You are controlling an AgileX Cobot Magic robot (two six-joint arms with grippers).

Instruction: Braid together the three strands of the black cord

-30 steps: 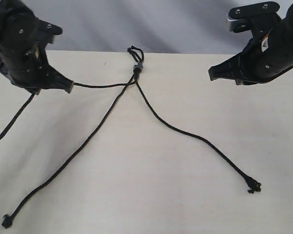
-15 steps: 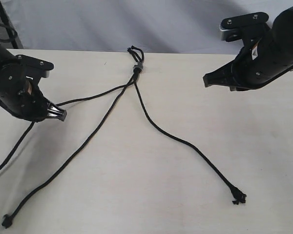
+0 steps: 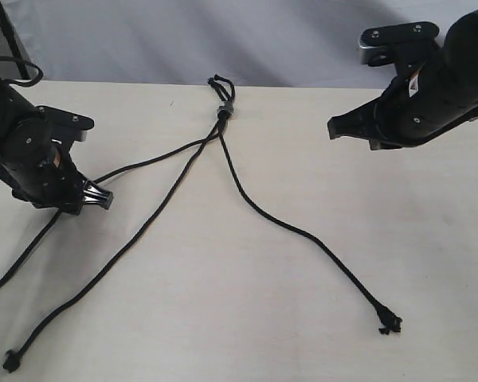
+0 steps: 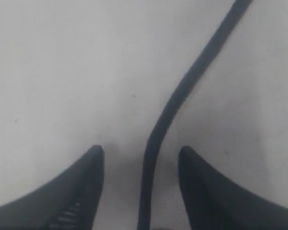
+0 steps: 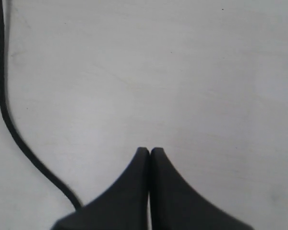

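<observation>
Three strands (image 3: pixel 127 243) of the black cord (image 3: pixel 223 110) fan from upper centre toward the lower corners across a pale wood-grain table (image 3: pixel 247 334). A grey backdrop (image 3: pixel 183 40) fills the top of the frame. Left tool (image 3: pixel 102 197), mid-left: fingers parted around one strand, not pinching it. Right tool (image 3: pixel 333 127), upper right: fingers pressed together, empty.

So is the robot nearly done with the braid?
Not yet. Done: the first crossing is made; the strands cross just below the grey clip. In hand: the left gripper is open with one strand lying between its fingers, not pinched. The right gripper is shut and empty, away from the cord. Left: the rest of the crossing over.
</observation>
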